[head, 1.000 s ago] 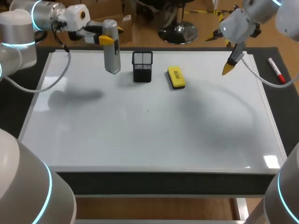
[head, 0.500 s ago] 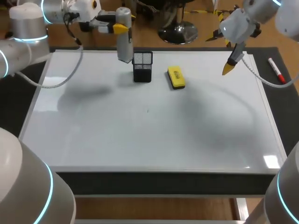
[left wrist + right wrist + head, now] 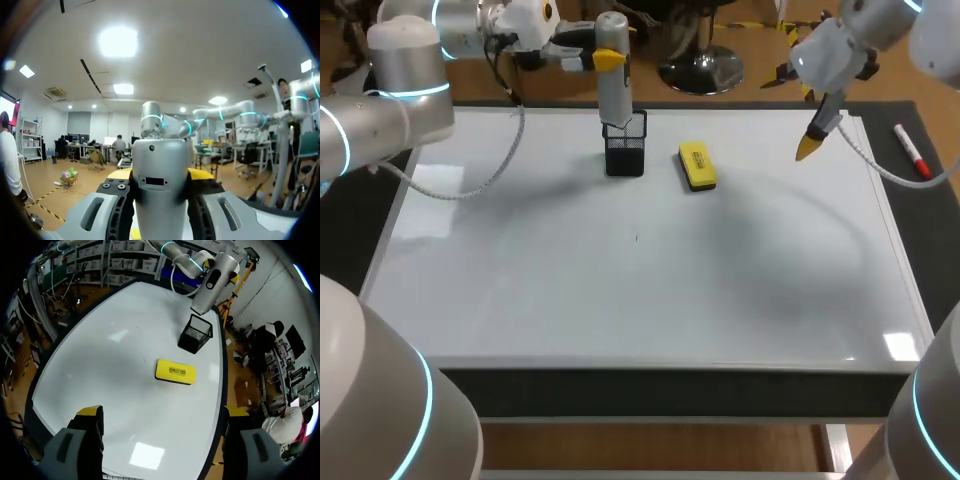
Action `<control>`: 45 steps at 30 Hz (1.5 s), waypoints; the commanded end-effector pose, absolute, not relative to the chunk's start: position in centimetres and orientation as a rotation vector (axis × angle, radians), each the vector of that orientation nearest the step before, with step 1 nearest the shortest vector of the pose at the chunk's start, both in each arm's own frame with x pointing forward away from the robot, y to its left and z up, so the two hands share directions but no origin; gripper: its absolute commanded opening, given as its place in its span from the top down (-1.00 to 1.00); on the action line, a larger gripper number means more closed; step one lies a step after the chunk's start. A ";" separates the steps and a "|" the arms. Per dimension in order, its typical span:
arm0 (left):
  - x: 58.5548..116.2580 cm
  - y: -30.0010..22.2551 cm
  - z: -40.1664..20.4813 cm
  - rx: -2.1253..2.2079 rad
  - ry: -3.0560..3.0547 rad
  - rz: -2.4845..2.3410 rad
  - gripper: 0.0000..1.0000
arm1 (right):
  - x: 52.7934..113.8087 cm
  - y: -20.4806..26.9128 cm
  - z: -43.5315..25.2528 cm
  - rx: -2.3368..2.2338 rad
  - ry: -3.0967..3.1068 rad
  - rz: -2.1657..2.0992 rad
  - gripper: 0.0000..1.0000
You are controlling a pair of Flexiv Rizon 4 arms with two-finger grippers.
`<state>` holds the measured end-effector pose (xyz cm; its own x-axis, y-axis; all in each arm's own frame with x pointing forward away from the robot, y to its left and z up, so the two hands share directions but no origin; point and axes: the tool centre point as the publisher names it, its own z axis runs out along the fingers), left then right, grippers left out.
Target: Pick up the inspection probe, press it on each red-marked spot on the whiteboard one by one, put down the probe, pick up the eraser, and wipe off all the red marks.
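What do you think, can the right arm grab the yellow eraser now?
Probably yes. The right gripper is open and empty, and only bare whiteboard lies between it and the eraser; the mesh cup stands on the eraser's far side.

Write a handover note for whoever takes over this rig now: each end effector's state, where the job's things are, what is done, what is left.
Left end effector: shut on the probe, held upright with its lower end at the mesh holder rim.
Right end effector: open, empty, above the whiteboard near its far right corner.
Eraser: flat on the board, beside the holder.
Done: probe picked up. No red marks show on the board, so pressing cannot be confirmed.
Left: set the probe down, pick up the eraser, wipe any marks.
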<state>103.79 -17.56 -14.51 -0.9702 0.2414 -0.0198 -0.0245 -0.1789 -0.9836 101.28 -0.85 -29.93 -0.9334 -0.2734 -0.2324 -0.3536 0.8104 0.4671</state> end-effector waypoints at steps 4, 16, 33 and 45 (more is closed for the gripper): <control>103.3 -18.2 -14.7 -0.120 -1.934 2.349 1.00 | 101.3 -0.9 -29.9 -0.498 2.844 0.772 -1.00; 104.3 -18.9 -15.7 -0.063 -1.922 2.390 1.00 | 101.3 -0.9 -29.9 -0.498 2.844 0.772 -1.00; 106.0 -19.3 -16.8 -0.062 -1.905 2.390 1.00 | 101.3 -0.9 -29.9 -0.498 2.844 0.772 -1.00; 106.5 -19.0 -17.7 -0.032 -1.907 2.407 1.00 | 101.3 -0.9 -29.9 -0.498 2.844 0.772 -1.00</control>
<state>106.40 -18.96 -17.61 -0.9974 0.0664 0.0278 -0.0422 -0.2256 -0.9733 101.26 -0.85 -29.90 -0.9334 -0.2735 -0.2323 -0.3536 0.8108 0.4663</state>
